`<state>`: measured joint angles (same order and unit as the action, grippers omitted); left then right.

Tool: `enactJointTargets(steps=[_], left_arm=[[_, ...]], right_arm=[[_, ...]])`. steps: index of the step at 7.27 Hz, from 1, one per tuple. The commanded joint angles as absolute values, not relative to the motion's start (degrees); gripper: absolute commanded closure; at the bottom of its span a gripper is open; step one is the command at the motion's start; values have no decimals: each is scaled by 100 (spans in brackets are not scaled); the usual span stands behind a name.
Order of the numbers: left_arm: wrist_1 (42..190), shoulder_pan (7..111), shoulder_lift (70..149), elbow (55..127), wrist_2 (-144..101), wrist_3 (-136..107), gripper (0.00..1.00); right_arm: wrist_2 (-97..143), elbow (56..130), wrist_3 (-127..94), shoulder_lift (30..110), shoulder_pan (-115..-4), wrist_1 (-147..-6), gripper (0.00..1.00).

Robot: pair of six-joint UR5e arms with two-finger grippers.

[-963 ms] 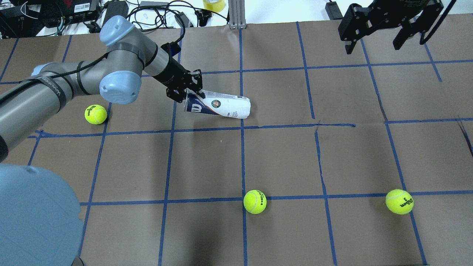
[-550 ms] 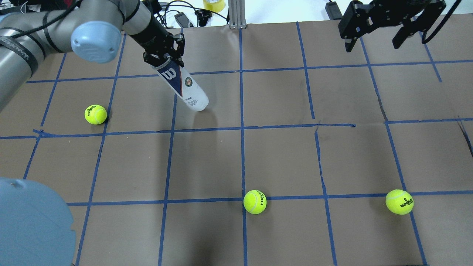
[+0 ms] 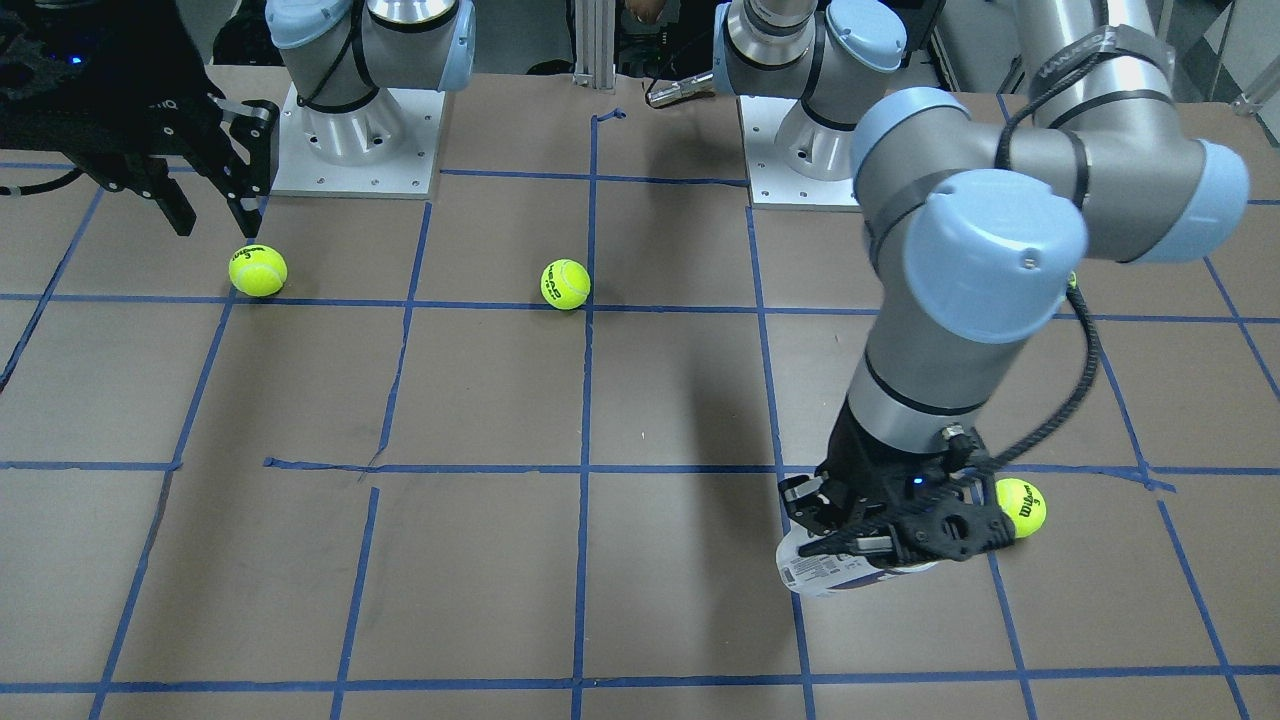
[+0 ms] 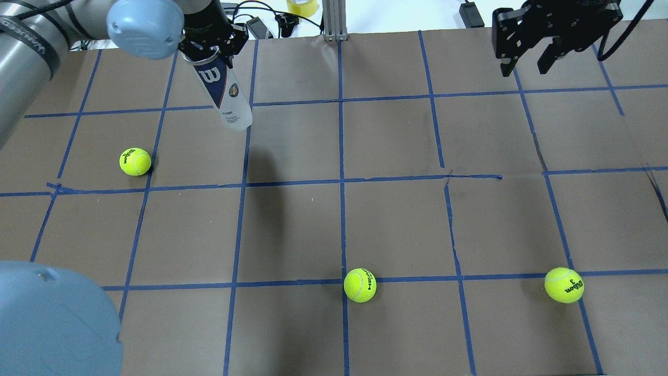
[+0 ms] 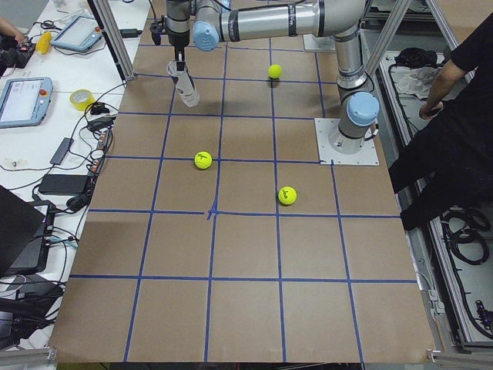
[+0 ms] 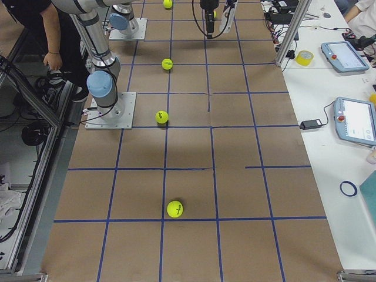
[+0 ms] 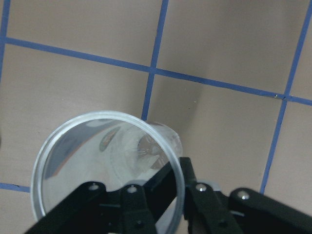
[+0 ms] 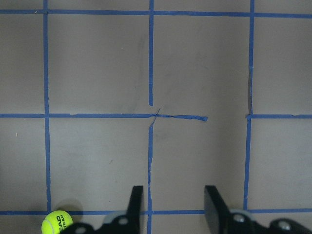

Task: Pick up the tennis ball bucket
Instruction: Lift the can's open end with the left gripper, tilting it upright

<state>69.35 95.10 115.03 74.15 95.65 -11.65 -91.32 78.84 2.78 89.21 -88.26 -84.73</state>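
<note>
Change: a second ago the bucket [image 4: 225,96] lay on its side at the centre-left of the overhead frame, with the left gripper [image 4: 211,46] at its navy end. Now it hangs nearly upright from that gripper in the upper left, with its white end lowest.

Meaning: its shadow falls well apart from it on the table [image 4: 396,224], so I judge it clear of the surface and the lift as good as done.

Left gripper: closed on the rim at the bucket's open end.

Right gripper [image 4: 527,57]: fingers spread, holding nothing, parked in the upper right of the overhead frame.

Left wrist view: looks straight down the open mouth. There is no lid, no ball inside, and a finger [image 7: 163,178] crosses the rim. No other view shows this.

Front view: the arm hides nearly all of the bucket, leaving only a strip of white label under the gripper.

Overhead view: gives the bucket's whole length and tilt.

Balls: five [image 4: 135,161] [image 4: 360,285] [image 4: 564,285] sit on the table, none touching the bucket.
</note>
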Motion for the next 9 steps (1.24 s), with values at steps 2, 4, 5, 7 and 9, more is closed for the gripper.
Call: enactJointTargets(steps=[2,4,5,7,9], left_arm=[[5944,10037,11584,7917,10028,-609,100],[5652,10274,11671,8086,9846,-555,100],[5651,10274,11681,8095,9713,-571,100],[5660,10414,11751,8130,9703,-554,100],[5669,10433,11777,8174,9668,-554,100]], right_arm=[[-9106,7884,272,8921,-8824,-8429,82],[-9097,7893,272,8921,-8824,-8420,100],[-9079,7884,264,8930,-8824,-8490,60],[-9079,7893,255,8930,-8824,-8490,12],[-9027,7893,220,8921,-8824,-8499,0]])
